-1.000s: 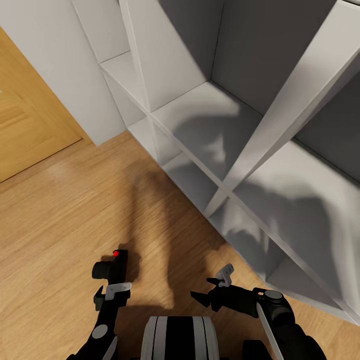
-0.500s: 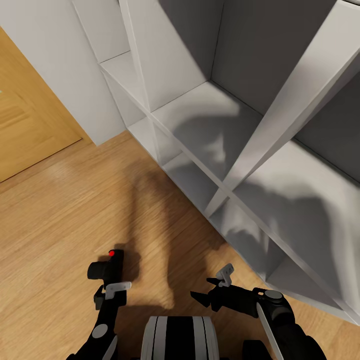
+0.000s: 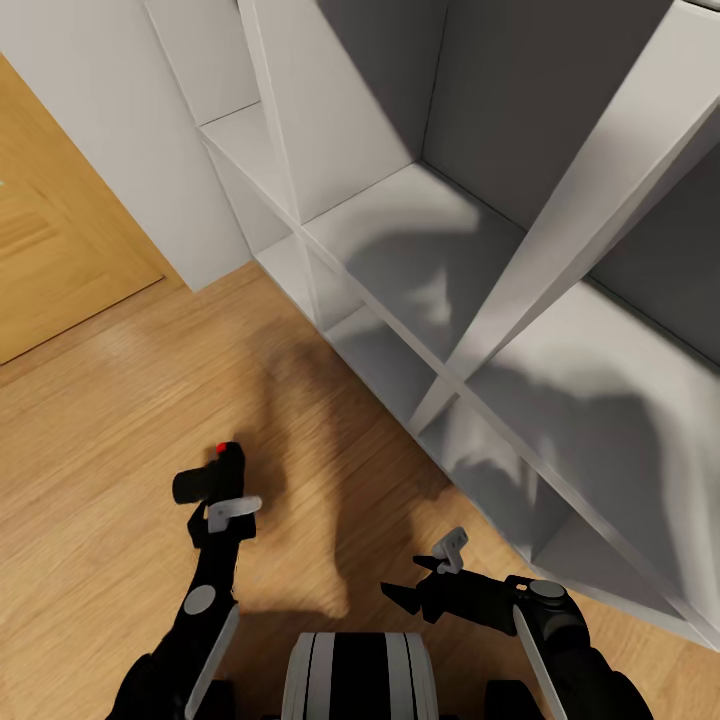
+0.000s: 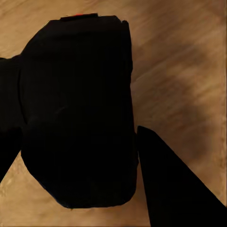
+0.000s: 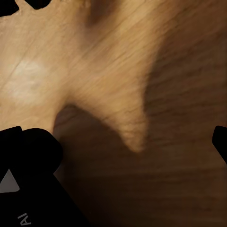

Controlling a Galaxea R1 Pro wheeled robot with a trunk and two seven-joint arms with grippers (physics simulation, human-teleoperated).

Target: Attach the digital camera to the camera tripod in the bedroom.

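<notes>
My left gripper (image 3: 220, 497) is shut on the digital camera (image 3: 207, 481), a small black box with a red button on top and its stubby lens pointing left. I hold it low over the light wood floor, ahead of my base. Up close, the camera body (image 4: 78, 109) sits between the dark fingers (image 4: 175, 189). My right gripper (image 3: 428, 572) hangs open over the floor near the shelf's foot, with nothing between its fingers (image 5: 28, 156). The camera tripod is out of view.
White cube shelves (image 3: 450, 360) run from the top centre down to the right, close to my right arm. A white wall (image 3: 110, 130) and a wooden door panel (image 3: 50, 250) stand at the left. Wood floor (image 3: 100, 450) lies open to the left and ahead.
My left arm has reached forward, carrying the camera farther from my base. The right arm and the view have not moved.
</notes>
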